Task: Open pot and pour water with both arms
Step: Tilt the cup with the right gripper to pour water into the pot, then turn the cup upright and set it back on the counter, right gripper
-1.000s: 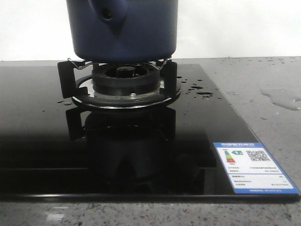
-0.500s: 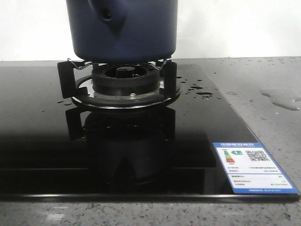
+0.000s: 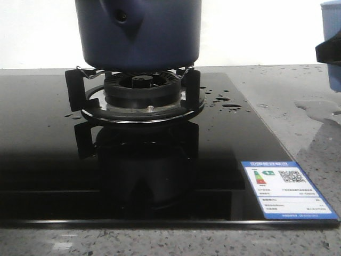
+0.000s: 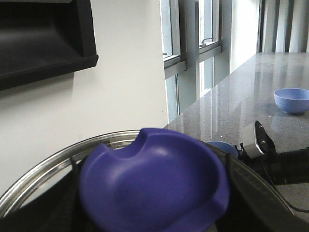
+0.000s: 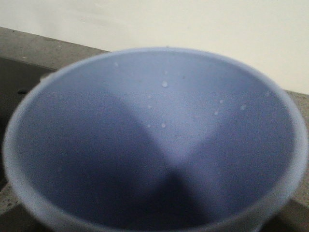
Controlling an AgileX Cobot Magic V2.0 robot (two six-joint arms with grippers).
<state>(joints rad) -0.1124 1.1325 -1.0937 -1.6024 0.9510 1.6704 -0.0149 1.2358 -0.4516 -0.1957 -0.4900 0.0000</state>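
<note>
I see the pot (image 3: 138, 34) sitting on the burner (image 3: 139, 93) toward the bench's far edge. My left claw appears to pinch the lid (image 4: 154, 181), apparently lifted; its fingers are hidden. At the right edge my right claw carries the pale cup (image 5: 154, 140), grip unseen. I judge pouring is done.

— Does any writing show?
— Only a blue-edged energy label (image 3: 286, 189) on the black glass hob (image 3: 48, 160), bearing a QR code; its small print is too fine to read.
</note>
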